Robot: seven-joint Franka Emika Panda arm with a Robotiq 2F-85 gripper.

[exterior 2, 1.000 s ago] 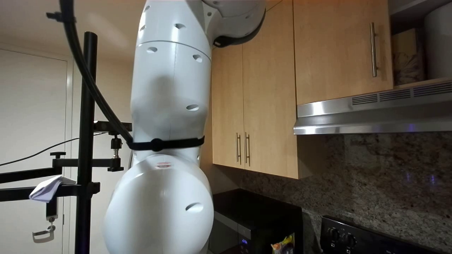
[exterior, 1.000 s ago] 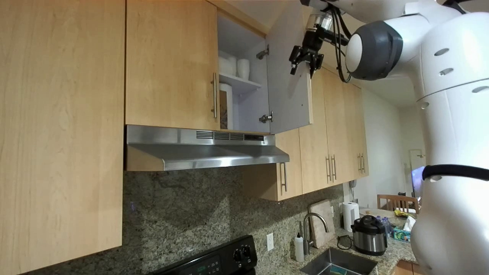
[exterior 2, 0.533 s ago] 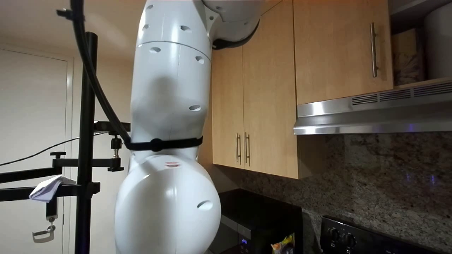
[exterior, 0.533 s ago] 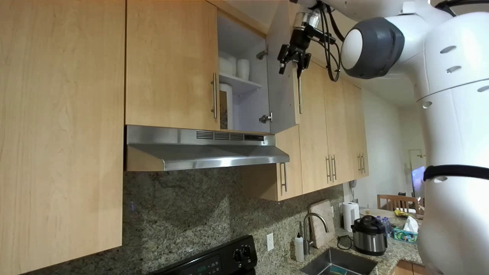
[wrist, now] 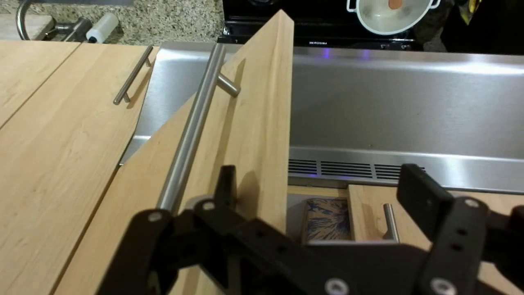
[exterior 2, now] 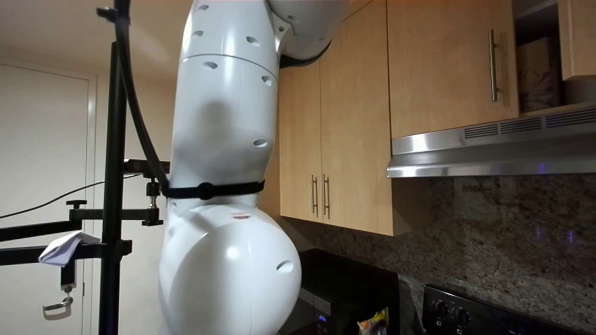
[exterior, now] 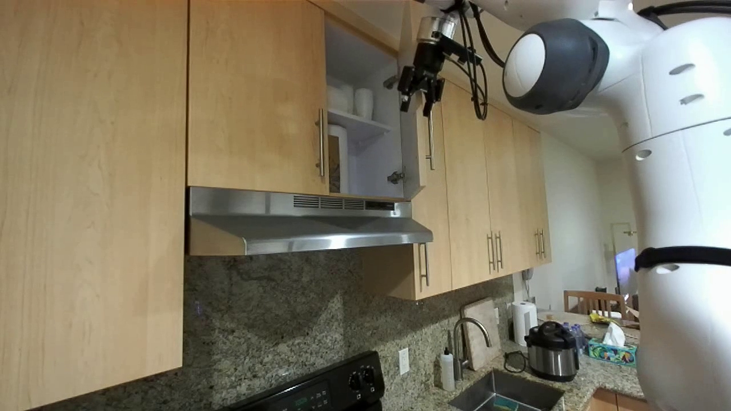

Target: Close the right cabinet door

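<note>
One second on, have brought the right cabinet door point(wrist: 254, 131) inward, high above the back edge of the bench point(exterior: 597, 375); with jaws spread astride its free edge, probably must push much further.

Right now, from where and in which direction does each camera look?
An exterior view: before the cabinets, angled toward the sink; arm and gripper show.
An exterior view: near the arm, looking past it toward the microwave; gripper unseen.
The wrist view: on the wrist, looking down past the fingers at the right cabinet door.
Both exterior views share arm and range hood.
</note>
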